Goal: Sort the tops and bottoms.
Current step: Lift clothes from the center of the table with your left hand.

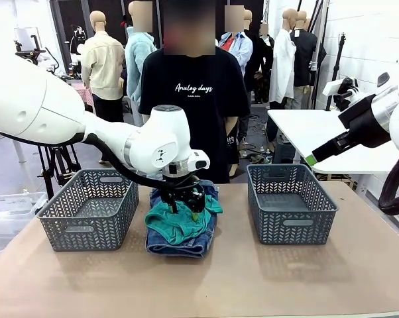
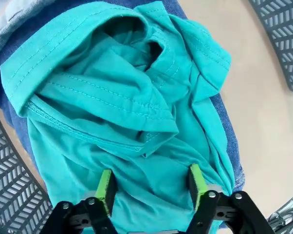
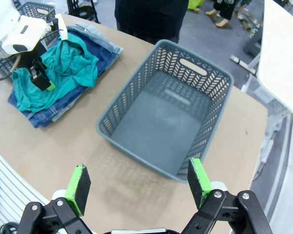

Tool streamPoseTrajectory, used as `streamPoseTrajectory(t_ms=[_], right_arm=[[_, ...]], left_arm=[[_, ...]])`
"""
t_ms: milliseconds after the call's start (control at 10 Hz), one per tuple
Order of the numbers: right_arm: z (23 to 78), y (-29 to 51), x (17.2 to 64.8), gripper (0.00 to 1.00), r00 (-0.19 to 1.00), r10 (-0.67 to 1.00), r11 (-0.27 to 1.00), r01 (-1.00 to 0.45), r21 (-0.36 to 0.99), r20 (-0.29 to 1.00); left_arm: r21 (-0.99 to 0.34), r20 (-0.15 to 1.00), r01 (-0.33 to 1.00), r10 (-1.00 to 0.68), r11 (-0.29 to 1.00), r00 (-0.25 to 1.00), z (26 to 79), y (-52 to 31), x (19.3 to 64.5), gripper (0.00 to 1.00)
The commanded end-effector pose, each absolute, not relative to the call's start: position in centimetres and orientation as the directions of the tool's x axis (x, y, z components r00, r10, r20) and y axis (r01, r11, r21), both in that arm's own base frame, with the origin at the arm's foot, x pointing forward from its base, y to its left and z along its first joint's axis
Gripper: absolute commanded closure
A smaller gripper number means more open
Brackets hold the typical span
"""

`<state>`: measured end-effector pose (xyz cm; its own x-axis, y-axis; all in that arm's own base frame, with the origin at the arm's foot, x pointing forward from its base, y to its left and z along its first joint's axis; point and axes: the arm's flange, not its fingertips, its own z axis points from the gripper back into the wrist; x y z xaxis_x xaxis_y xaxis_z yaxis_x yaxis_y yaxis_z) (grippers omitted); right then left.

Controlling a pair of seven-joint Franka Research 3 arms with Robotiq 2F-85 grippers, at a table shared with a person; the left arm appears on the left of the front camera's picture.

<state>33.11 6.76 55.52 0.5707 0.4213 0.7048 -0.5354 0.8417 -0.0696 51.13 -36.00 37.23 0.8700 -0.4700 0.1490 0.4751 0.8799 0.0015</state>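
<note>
The teal-green top [image 1: 176, 222] [image 2: 112, 97] [image 3: 64, 63] lies crumpled on top of a pile in the middle of the table. Under it are dark blue jeans [image 1: 179, 246] [image 2: 226, 124] [image 3: 103, 54], and a lighter blue denim piece [image 3: 95, 33] shows at the pile's far edge. My left gripper [image 1: 189, 209] [image 2: 150, 185] [image 3: 39, 80] is down on the top, its green pads apart and pressing into the fabric with a fold between them. My right gripper [image 1: 310, 159] [image 3: 139, 180] hangs open and empty, high over the table's right side facing a basket.
Two grey lattice baskets flank the pile, one to the left [image 1: 87, 209] and one to the right [image 1: 291, 202] [image 3: 195, 68], neither with anything in it. A person in a black T-shirt [image 1: 193, 99] stands at the far edge. A white table [image 1: 312, 129] stands back right.
</note>
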Motion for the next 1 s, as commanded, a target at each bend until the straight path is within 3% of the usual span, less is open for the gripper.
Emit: streamPoseTrajectory(t_ms=[0,100,200,600,900], right_arm=[[55.5,6.7,33.1,0.0,0.573,0.414,0.841,-0.538,-0.057,0.707],[55.5,6.7,33.1,0.0,0.573,0.414,0.841,-0.538,-0.057,0.707],[55.5,6.7,33.1,0.0,0.573,0.414,0.841,-0.538,-0.057,0.707],[55.5,6.7,33.1,0.0,0.573,0.414,0.841,-0.538,-0.057,0.707],[55.5,6.7,33.1,0.0,0.573,0.414,0.841,-0.538,-0.057,0.707]], left_arm=[[-0.017,0.123,0.468,-0.462,0.884,0.878,37.4,-36.0,51.3,0.7],[-0.015,0.11,0.462,-0.457,0.887,0.882,37.5,-36.0,51.3,0.89],[-0.014,0.104,0.455,-0.451,0.89,0.886,37.6,-36.0,51.3,1.0],[-0.009,0.091,0.446,-0.443,0.895,0.892,38.2,-36.0,51.2,1.0],[0.039,0.189,0.491,-0.489,0.87,0.852,45.4,-37.8,51.0,1.0]])
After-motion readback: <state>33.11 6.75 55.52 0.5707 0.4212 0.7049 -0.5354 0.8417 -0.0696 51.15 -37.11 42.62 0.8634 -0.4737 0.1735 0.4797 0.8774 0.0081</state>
